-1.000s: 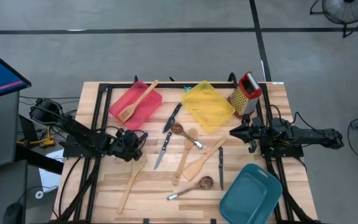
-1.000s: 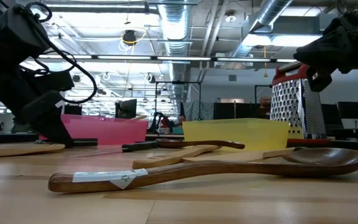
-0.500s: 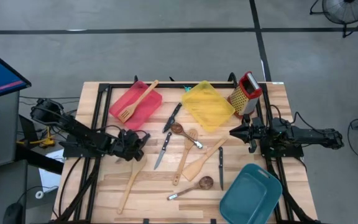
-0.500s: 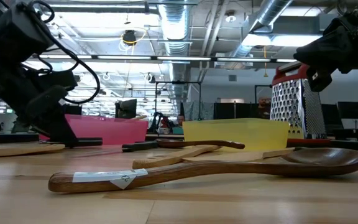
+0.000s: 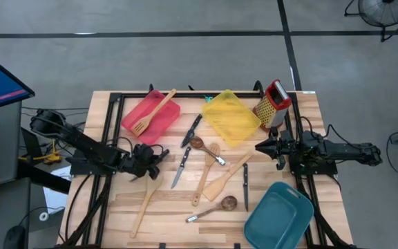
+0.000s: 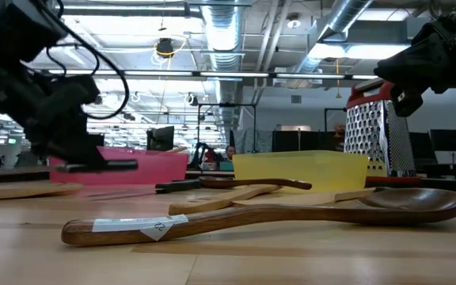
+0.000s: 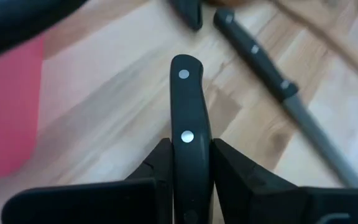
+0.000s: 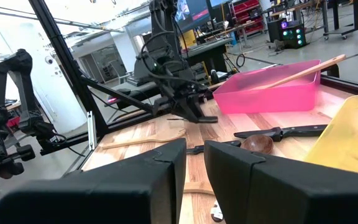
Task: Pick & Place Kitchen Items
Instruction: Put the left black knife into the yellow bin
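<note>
Right now my left hand (image 7: 190, 180) is clamped on a black-handled knife (image 7: 188, 130), lifted clear of the worktop (image 5: 171, 200). Its long axis runs level, handle end pointing out ahead of my fingers (image 7: 157, 168), roughly toward the right of the scene; in the low view the knife (image 6: 101, 165) shows as a dark horizontal bar in front of the red tray (image 6: 145, 165). My left arm reaches in low from the left edge, with the hand (image 5: 159, 155) just near of the red tray (image 5: 152, 116), which holds a slotted turner (image 5: 154, 111).

My right hand (image 5: 260, 146) waits over the right side near the box grater (image 5: 273, 104), fingers (image 8: 160, 165) close together with a narrow gap, holding nothing.

Other knives, dark-bowled spoons and pale spatulas lie scattered mid-worktop, mostly aligned near to far. A yellow tray (image 5: 230, 116) sits far centre, a teal tray (image 5: 278, 214) at the near right corner. Beyond the pale wood planks is a workshop with ceiling ducts and monitors.
</note>
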You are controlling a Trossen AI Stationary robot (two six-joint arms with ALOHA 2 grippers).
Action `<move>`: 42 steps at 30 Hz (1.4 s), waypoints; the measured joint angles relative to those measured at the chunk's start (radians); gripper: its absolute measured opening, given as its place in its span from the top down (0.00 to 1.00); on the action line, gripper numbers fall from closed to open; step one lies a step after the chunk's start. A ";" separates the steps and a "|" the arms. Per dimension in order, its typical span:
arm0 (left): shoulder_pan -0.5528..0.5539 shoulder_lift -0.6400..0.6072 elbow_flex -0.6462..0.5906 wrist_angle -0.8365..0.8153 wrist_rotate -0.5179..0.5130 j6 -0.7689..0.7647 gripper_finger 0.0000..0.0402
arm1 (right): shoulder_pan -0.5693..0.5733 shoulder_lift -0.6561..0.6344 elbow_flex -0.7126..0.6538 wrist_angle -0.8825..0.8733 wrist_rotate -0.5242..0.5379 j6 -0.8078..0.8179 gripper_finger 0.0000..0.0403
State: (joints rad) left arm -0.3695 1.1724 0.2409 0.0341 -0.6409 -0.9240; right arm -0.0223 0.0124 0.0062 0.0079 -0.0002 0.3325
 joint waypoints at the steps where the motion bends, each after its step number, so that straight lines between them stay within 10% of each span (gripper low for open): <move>1: 0.000 -0.018 0.000 0.000 -0.006 0.001 0.86 | 0.000 0.000 0.000 0.000 0.000 0.000 0.82; 20: 0.007 -0.342 0.002 0.298 0.028 0.190 0.86 | 0.000 0.000 0.000 0.000 0.000 0.000 0.82; 42: 0.214 -0.400 0.002 0.798 0.587 0.276 0.85 | 0.000 0.000 0.000 0.000 0.000 0.000 0.82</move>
State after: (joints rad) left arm -0.1550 0.7723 0.2424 0.8320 -0.0541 -0.6478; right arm -0.0222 0.0126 0.0059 0.0082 -0.0002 0.3325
